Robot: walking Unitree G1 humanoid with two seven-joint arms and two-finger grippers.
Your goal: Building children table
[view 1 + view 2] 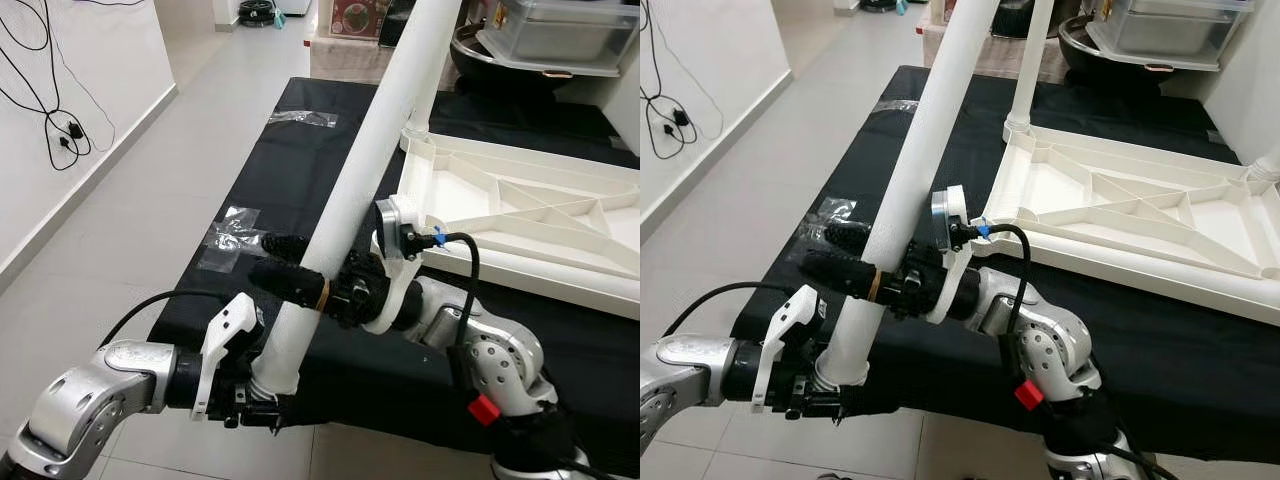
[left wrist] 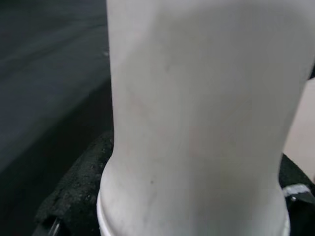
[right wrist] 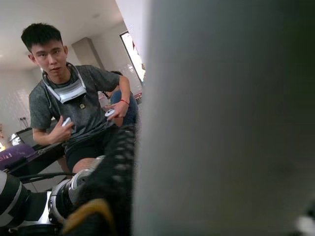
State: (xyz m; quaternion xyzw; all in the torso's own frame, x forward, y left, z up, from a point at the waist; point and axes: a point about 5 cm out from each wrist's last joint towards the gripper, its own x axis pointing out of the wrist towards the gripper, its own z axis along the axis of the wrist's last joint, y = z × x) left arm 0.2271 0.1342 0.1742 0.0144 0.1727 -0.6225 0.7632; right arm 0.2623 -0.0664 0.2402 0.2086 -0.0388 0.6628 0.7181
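A long white table leg (image 1: 365,170) slants up from the near edge of the black-covered surface, and both grippers hold it. My left gripper (image 1: 268,402) is shut on its lower end, where a black pad (image 2: 74,187) presses the tube. My right gripper (image 1: 270,260) is shut on the leg a little higher, one finger (image 3: 115,172) on each side. The white tabletop (image 1: 520,215) lies upside down at the right. One leg (image 1: 425,95) stands fitted in its far left corner, and another leg base (image 1: 1265,165) shows at the right edge.
The black cloth (image 1: 290,150) carries clear tape patches (image 1: 230,240). Pale floor and a wall with dangling cables (image 1: 60,130) lie to the left. A clear storage box (image 1: 565,30) and dark pot sit behind the tabletop. A seated person (image 3: 74,113) holds controllers.
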